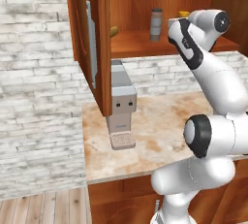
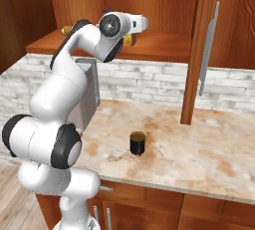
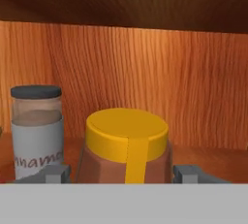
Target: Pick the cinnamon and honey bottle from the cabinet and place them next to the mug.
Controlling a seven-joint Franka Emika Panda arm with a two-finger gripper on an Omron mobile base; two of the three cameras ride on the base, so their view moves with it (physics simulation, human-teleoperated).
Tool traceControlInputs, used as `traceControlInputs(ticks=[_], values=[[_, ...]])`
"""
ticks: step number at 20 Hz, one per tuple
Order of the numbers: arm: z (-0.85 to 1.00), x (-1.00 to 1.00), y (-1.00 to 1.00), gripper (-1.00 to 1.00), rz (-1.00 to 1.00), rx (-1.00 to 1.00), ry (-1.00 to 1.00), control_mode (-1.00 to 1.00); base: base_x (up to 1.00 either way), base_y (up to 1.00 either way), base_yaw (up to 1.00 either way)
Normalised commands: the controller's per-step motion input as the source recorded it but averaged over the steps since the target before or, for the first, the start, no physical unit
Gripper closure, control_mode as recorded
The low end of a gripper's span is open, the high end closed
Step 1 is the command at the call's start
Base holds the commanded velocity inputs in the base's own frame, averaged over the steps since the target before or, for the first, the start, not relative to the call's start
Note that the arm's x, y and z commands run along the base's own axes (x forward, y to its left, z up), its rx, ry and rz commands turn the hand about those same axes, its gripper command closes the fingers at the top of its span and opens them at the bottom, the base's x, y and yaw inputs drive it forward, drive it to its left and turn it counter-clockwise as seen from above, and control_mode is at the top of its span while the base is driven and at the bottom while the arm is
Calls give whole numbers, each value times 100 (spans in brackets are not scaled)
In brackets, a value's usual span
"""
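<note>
- where the hand view looks into the cabinet [image 3: 145, 63], the cinnamon [image 3: 37, 128] stands at the left of the frame, upright on the shelf, just beside the honey bottle [image 3: 127, 145] at lower centre.
- at the bottom of that frame the gripper [image 3: 121, 173] has one grey fingertip [image 3: 53, 173] on each side of the honey bottle, with a gap showing at the left; the jaws stand open around the bottle, not yet closed on it.
- in the left base view the cinnamon [image 1: 156, 24] sits at upper centre on the shelf, with the yellow top of the honey bottle [image 1: 183, 13] just to its right, behind the white arm.
- in the right base view the honey bottle [image 2: 128, 39] peeks out at upper centre beside the arm's wrist, and the mug [image 2: 137, 143] stands at lower centre on the counter [image 2: 209, 159], well apart from the shelf.
</note>
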Motion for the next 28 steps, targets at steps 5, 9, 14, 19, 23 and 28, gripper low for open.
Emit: traceControlInputs(ticks=[5, 9, 14, 19, 23, 28], values=[[28, -94, 0, 100, 0, 0, -15, -100, 0, 0, 0], [11, -100, 0, 100, 0, 0, -18, -100, 0, 0, 0], [-9, -100, 3, 100, 0, 0, -6, -100, 0, 0, 0], [-22, -100, 2, 100, 0, 0, -1, -100, 0, 0, 0], [-22, -100, 0, 100, 0, 0, -4, -100, 0, 0, 0], [-24, -100, 0, 100, 0, 0, -7, -100, 0, 0, 0]])
